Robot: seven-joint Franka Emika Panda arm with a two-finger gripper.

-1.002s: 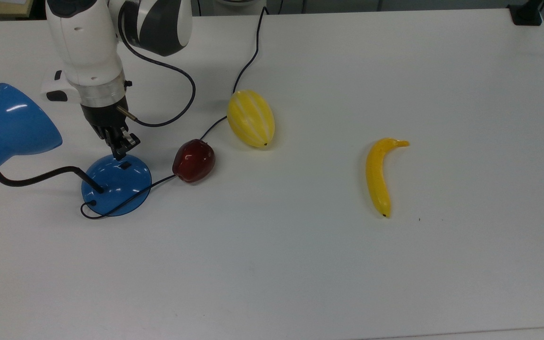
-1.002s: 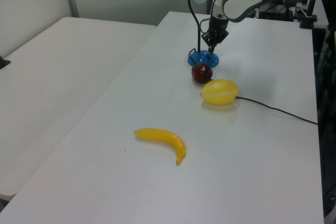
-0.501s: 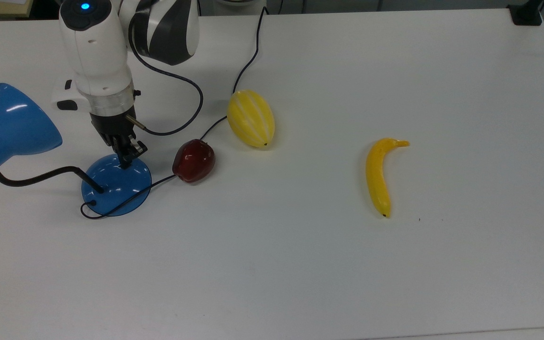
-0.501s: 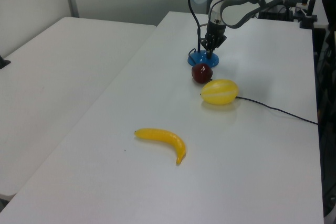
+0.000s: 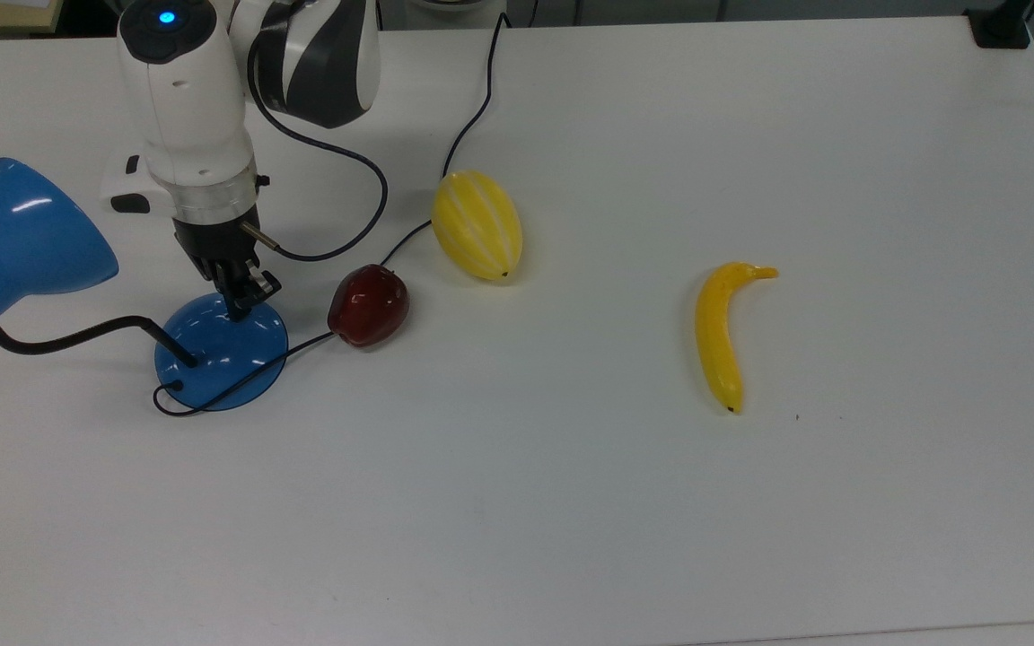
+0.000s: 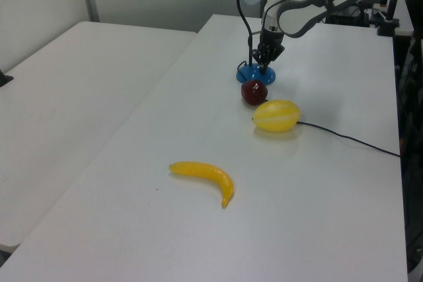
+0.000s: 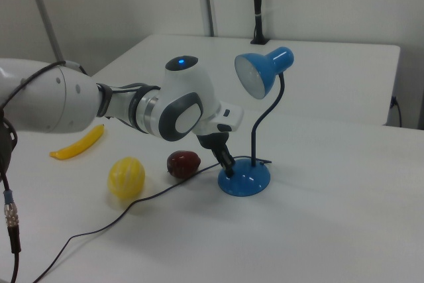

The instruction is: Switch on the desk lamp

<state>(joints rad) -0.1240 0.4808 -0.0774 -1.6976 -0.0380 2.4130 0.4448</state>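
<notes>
The desk lamp has a glossy blue cone shade (image 5: 19, 242), a black bendy neck (image 5: 77, 336) and a round blue base (image 5: 221, 354) at the top view's left. Its shade (image 7: 262, 71) looks unlit in the right view. My gripper (image 5: 237, 305) is shut, and its fingertips press down on the far part of the base, covering the switch. In the right view the gripper (image 7: 229, 169) touches the base (image 7: 246, 181) from the right view's left. In the left view the gripper (image 6: 264, 66) stands over the base (image 6: 254, 74). A thin black cord (image 5: 472, 126) runs from the base to the table's far edge.
A dark red apple (image 5: 369, 305) lies just beside the base at the top view's right. A yellow striped melon (image 5: 477, 224) sits on the cord beyond it. A banana (image 5: 722, 332) lies further to the top view's right. The arm's own cable (image 5: 337, 215) loops between the gripper and the apple.
The gripper has come down from just above the base's far rim onto the switch, which is now covered. Since half a second ago it has barely moved. The shade stays unlit.
</notes>
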